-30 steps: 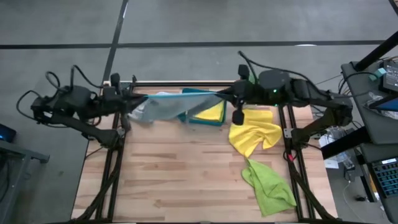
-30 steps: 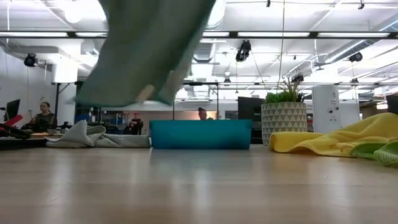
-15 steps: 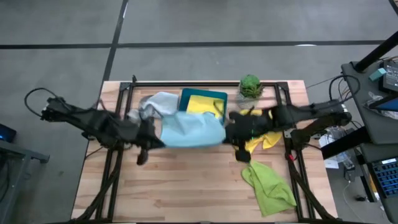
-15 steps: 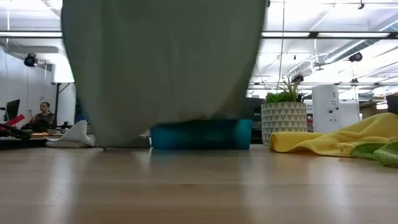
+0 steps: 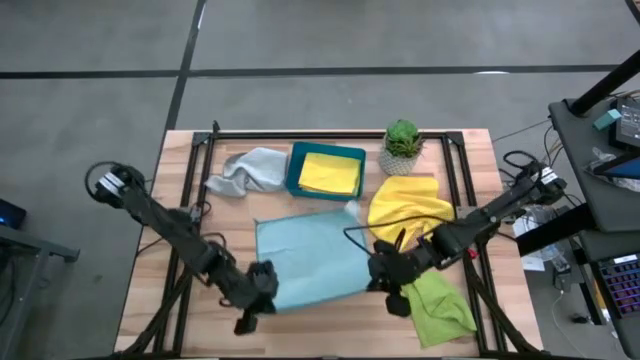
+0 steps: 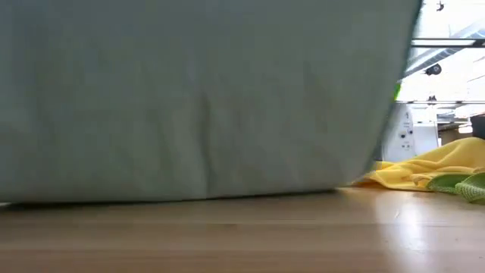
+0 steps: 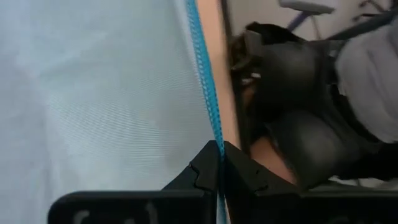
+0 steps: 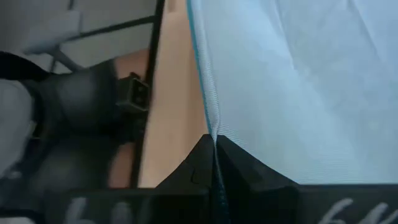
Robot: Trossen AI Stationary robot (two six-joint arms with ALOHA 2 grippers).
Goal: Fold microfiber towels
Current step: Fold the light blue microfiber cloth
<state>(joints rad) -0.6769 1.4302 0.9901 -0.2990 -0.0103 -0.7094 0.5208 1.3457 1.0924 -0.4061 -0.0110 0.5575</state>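
A light blue towel (image 5: 310, 260) lies spread over the middle of the table and fills most of the low view (image 6: 197, 98). My left gripper (image 5: 268, 283) is shut on its near left corner and my right gripper (image 5: 378, 278) on its near right corner. A yellow towel (image 5: 330, 173) lies folded in the teal tray (image 5: 294, 172). A pale grey towel (image 5: 250, 168) lies crumpled left of the tray. A second yellow towel (image 5: 405, 205) and a lime green towel (image 5: 438, 305) lie loose at the right. My left gripper pinches the towel's blue stitched edge (image 7: 214, 138) between its two fingers at the near left corner, slanting down from the table's left. The cloth spreads smooth away from the fingers, and its lower edge (image 6: 189, 199) rests on the table. My right gripper pinches the stitched edge (image 8: 210, 127) between its two fingers at the near right corner, slanting down from the table's right. The towel stretches flat from there toward the other gripper.
A small potted plant (image 5: 402, 140) stands at the far edge, right of the tray. A black frame (image 5: 330, 134) runs along the far edge and down both sides. Bare wood (image 5: 320, 330) shows along the near edge.
Both grippers have come down and toward the table's near edge, carrying the blue towel with them. It hung stretched between them above the tray a second ago. Now it is spread out over the middle of the table, with its far part on the wood.
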